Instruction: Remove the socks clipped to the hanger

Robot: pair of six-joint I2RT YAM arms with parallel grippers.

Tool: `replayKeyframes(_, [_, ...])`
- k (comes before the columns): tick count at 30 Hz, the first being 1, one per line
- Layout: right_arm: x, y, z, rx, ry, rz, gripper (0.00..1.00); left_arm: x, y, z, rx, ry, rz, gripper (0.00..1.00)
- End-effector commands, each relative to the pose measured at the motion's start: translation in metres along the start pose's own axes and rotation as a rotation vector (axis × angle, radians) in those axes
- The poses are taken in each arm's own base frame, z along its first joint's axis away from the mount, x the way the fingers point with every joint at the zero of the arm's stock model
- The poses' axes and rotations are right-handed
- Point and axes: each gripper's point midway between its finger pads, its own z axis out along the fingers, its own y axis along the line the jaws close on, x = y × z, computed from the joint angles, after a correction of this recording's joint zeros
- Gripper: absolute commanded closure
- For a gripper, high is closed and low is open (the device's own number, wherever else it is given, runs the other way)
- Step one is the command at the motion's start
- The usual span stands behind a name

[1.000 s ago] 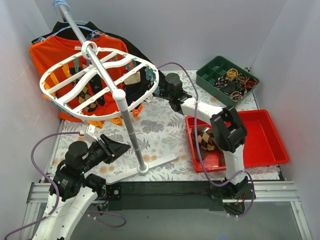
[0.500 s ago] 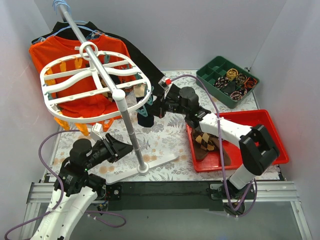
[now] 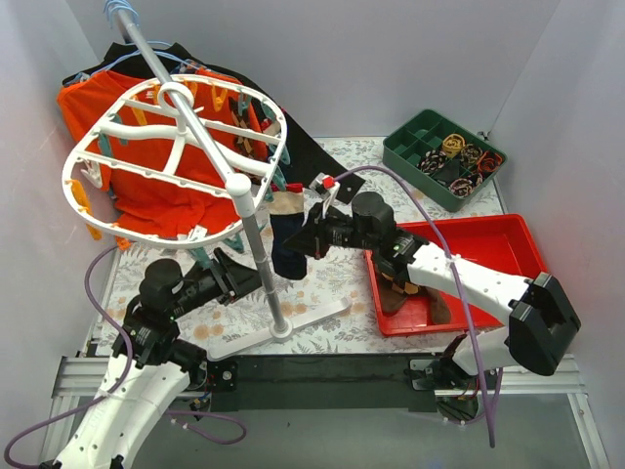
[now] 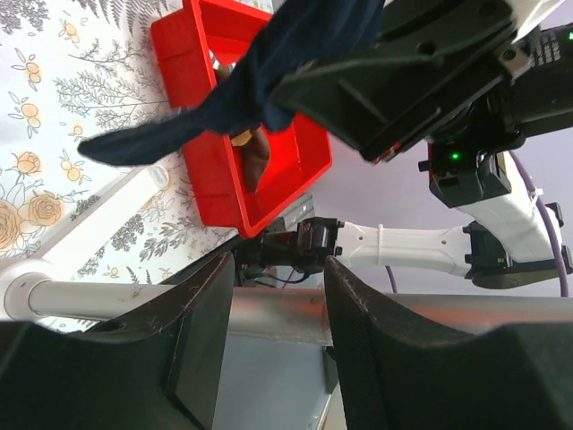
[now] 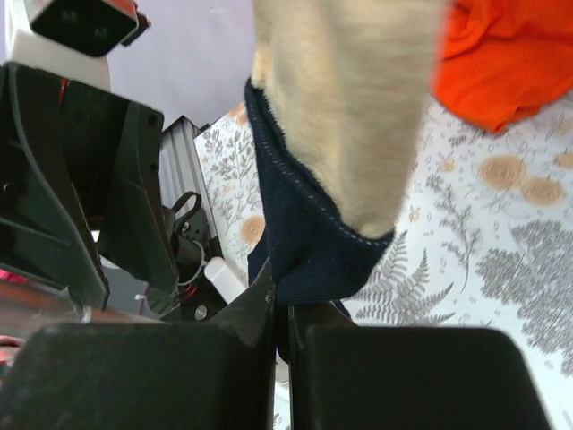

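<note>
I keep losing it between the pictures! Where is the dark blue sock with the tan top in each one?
Top external: the navy sock hangs just right of the pole, a little left of centre.
Left wrist: the sock stretches across the top, in front of the red tray.
Right wrist: the sock hangs in the centre, pinched in the jaws of the right gripper.
Shared landmark: the floral tablecloth.
</note>
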Motion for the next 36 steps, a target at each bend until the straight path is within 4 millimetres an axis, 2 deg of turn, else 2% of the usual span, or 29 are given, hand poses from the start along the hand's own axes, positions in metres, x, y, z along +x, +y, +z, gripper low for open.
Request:
replayKeyframes(1, [0.002, 0.018, -0.013, -0.004, -0.015, 0.032, 0.97, 0.004, -0.022, 0.000, 0.088, 0.064, 0.080, 0.57])
replayKeyframes(11, [0.009, 0.049, -0.028, -0.062, -0.014, 0.047, 0.97, -0.003, -0.031, 0.010, 0.114, 0.076, 0.096, 0.55])
replayKeyframes(16, [0.005, 0.063, -0.030, -0.093, -0.023, 0.041, 0.96, -0.002, -0.043, 0.010, 0.175, 0.102, 0.120, 0.55])
replayKeyframes(22, [0.006, 0.071, -0.028, -0.121, -0.009, 0.044, 0.97, 0.007, -0.056, 0.005, 0.260, 0.149, 0.171, 0.55])
replayKeyframes(29, [0.003, 0.079, -0.025, -0.141, -0.009, 0.050, 0.97, 0.012, -0.048, 0.011, 0.255, 0.198, 0.136, 0.56])
replayKeyframes(32, [0.001, 0.081, -0.025, -0.145, -0.013, 0.049, 0.96, 0.011, -0.048, 0.011, 0.251, 0.190, 0.130, 0.60])
replayKeyframes(36, [0.001, 0.081, -0.026, -0.141, -0.017, 0.046, 0.95, 0.012, -0.045, 0.013, 0.243, 0.195, 0.122, 0.76])
